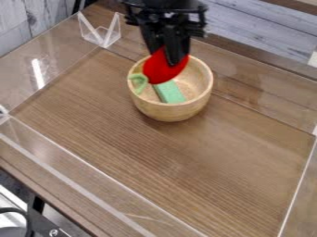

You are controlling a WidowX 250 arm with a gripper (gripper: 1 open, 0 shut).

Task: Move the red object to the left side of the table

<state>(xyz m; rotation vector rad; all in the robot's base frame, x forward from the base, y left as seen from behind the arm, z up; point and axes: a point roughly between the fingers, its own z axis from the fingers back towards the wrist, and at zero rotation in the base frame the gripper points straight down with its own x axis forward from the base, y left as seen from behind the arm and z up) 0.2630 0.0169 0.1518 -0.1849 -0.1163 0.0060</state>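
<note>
The red object (161,67), a small bright red toy with a light green leaf at its lower left, hangs just above the left rim of the wooden bowl (173,105). My black gripper (168,57) comes down from the top of the view and is shut on the red object. A green rectangular block (172,92) lies inside the bowl. The bowl stands on the brown wood-grain table (148,167), toward the back middle.
Low clear acrylic walls (37,56) edge the tabletop. A small clear stand (99,31) sits at the back left corner. Bare wood stretches to the left and front of the bowl.
</note>
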